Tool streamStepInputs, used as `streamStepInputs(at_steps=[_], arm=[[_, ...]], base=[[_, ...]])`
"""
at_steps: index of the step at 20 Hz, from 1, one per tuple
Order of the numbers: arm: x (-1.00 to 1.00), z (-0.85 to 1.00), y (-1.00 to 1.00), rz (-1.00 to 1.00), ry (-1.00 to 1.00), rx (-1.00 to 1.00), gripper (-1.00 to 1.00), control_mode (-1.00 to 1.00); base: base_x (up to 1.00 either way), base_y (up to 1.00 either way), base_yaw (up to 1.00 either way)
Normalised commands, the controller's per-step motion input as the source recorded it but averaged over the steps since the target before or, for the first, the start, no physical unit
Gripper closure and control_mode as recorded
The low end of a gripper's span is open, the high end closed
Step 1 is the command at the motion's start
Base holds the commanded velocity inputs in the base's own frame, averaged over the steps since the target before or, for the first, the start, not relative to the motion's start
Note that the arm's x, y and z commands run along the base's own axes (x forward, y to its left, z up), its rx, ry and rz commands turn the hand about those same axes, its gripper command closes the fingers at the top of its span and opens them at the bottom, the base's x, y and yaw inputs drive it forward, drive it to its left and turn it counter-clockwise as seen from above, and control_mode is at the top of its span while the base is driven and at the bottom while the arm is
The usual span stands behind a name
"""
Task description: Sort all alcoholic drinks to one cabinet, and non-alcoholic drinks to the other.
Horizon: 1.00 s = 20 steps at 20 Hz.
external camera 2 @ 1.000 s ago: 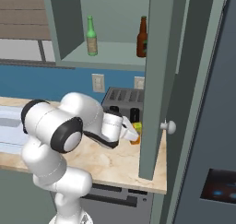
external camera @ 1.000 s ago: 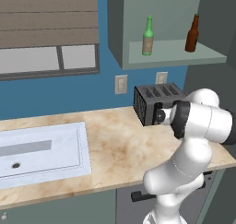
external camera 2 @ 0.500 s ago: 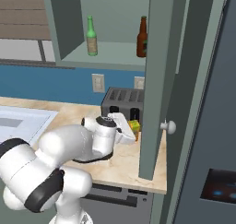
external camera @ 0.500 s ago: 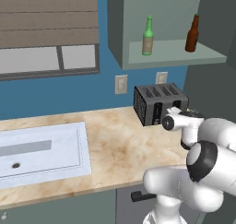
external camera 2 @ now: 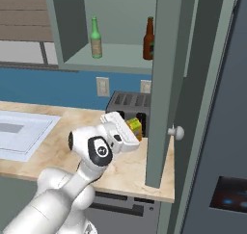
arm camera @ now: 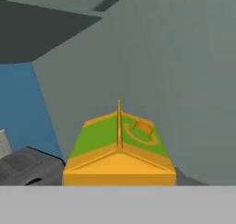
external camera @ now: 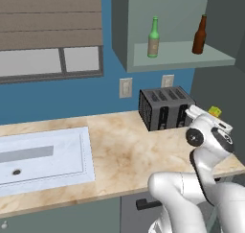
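Hand view: orange carton with green gabled top, close in front of the lens, before a grey cabinet door; dark toaster corner at lower left.
Tool: at the end of the white arm, beside the toaster, above the surface; fingertips hidden behind the carton, so jaw spacing cannot be told for certain.
Carton, base views: yellow-green corner at the tool's tip, lifted off the surface, just right of the toaster; seemingly carried, grip itself hidden.
Green bottle: upright on the open cabinet's shelf, left part.
Brown bottle: upright on the same shelf, right part, well apart from the green one.
Toaster: on the surface, against the blue wall, below the shelf.
Cabinet door: swung open, knob toward the camera, right of the tool.
Sink: set into the surface, far left.
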Motion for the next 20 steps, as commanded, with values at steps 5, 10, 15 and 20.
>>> streamStepInputs(at_steps=[5, 10, 15, 20], arm=[[-0.69, 1.00, 0.21, 0.14, 0.07, 0.02, 1.00, -1.00], [-0.65, 0.72, 0.24, 0.14, 0.14, 0.01, 1.00, -1.00], [-0.56, 0.54, 0.34, 0.13, 0.22, 0.03, 1.00, -1.00], [-0.57, 0.52, 0.37, 0.11, 0.24, 0.03, 1.00, -1.00]], base=[[0.00, 0.00, 0.00], [0.00, 0.00, 0.00], [0.00, 0.00, 0.00], [0.00, 0.00, 0.00]])
